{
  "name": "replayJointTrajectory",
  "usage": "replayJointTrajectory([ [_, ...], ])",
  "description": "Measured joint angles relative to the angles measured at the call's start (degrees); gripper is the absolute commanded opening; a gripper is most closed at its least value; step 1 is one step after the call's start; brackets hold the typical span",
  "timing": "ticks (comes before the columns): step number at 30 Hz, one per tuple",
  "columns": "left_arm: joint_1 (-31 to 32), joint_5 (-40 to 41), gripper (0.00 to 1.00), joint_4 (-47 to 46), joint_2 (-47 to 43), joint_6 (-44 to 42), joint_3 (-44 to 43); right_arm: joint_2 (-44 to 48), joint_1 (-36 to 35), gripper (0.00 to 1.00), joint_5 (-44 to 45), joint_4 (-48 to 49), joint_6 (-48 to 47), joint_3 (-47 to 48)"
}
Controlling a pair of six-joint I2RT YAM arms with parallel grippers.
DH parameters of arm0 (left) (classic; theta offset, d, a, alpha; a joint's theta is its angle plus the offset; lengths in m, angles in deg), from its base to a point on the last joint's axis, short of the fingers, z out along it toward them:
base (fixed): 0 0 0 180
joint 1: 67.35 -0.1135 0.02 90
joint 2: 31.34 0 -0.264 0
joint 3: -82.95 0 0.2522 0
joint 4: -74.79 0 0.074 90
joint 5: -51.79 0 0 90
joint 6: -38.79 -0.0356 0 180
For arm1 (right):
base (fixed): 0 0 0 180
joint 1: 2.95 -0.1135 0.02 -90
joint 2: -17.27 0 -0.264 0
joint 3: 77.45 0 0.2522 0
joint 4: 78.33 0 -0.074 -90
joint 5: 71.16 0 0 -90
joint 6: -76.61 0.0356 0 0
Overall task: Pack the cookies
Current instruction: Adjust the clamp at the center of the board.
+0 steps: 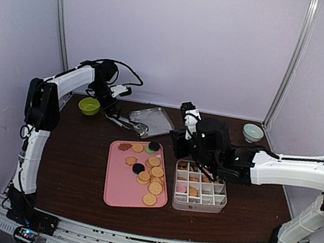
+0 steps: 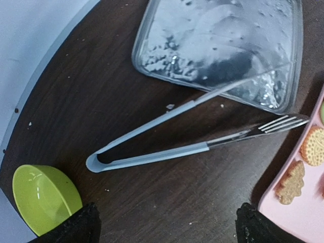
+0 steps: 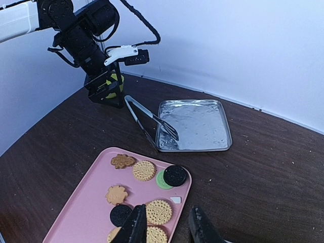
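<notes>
Many cookies (image 3: 159,211) lie flat, faces up, on the pink tray (image 3: 86,202). One round golden one sits just ahead of the right fingers (image 3: 135,225), which stand apart and empty. Over the tongs (image 2: 152,154), the left fingers (image 2: 76,225) spread wide.

Cookies (image 1: 157,172) lie on the tray (image 1: 118,182), left of the divided box (image 1: 198,207) (tongs (image 2: 152,156) behind).

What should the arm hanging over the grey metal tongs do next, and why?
Probably lower the left tool, whose jaws stand wide open, onto the grey metal tongs and close. The tongs lie untouched on the dark table, and many round cookies wait on the pink tray.
</notes>
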Motion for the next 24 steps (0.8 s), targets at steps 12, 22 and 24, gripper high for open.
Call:
replayJointTrajectory([
  [12, 0.0, 4.5, 0.95, -2.4, 8.3, 11.6, -4.9, 0.1, 0.0, 0.29, -0.9, 0.0, 2.3, -0.9],
  [22, 0.3, 6.9, 0.93, -3.5, 10.9, 15.8, -5.5, 0.1, 0.0, 0.28, -2.7, 0.0, 4.6, -0.9],
  [24, 0.2, 5.9, 0.96, -3.5, 10.9, 17.3, -5.9, 0.1, 0.0, 0.28, -3.1, 0.0, 4.8, -0.9],
])
